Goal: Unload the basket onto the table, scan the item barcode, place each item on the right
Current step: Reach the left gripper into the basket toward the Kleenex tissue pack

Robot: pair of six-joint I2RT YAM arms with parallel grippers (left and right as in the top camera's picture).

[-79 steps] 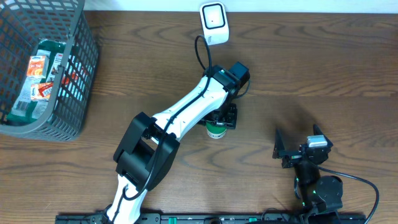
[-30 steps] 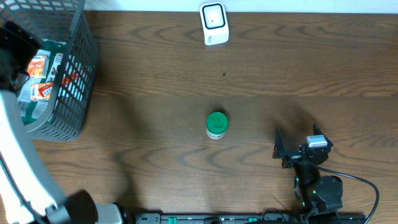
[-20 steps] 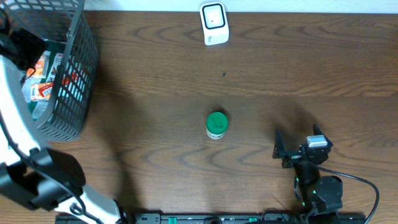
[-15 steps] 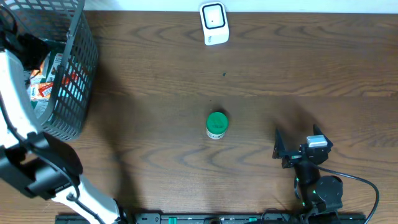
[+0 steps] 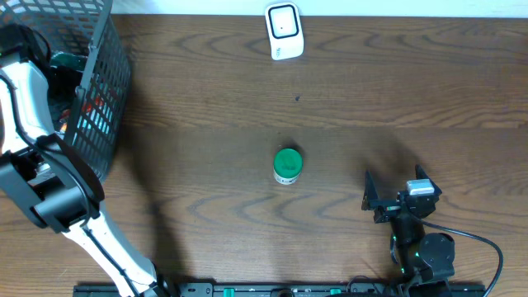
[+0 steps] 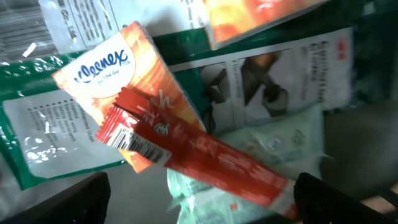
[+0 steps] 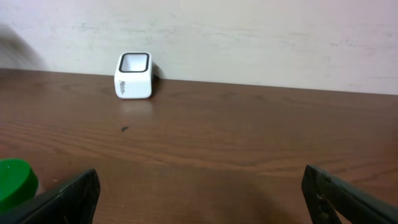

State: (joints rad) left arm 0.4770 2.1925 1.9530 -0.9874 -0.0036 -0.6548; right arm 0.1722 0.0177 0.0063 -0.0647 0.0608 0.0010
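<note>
My left gripper [image 6: 199,208] hangs open inside the grey basket [image 5: 103,99], its dark fingertips [image 6: 65,200] at the bottom corners of the left wrist view with nothing between them. Just below it lies a red packet [image 6: 193,152] with a barcode near its left end, resting on an orange tissue pack [image 6: 118,68] and green and white pouches. Overhead, the left gripper [image 5: 56,73] is mostly hidden by the basket wall. The white scanner [image 5: 283,30] stands at the table's far edge. My right gripper [image 5: 389,200] rests open near the front right.
A green-capped bottle [image 5: 287,165] stands upright at the table's centre and shows at the left edge of the right wrist view [image 7: 15,180]. The scanner [image 7: 134,75] faces the right gripper [image 7: 202,202] across bare wood. The left arm runs along the table's left side.
The left arm left the green-capped bottle at the centre, swung to the far left and brought its gripper into the basket. The right arm has not moved.
</note>
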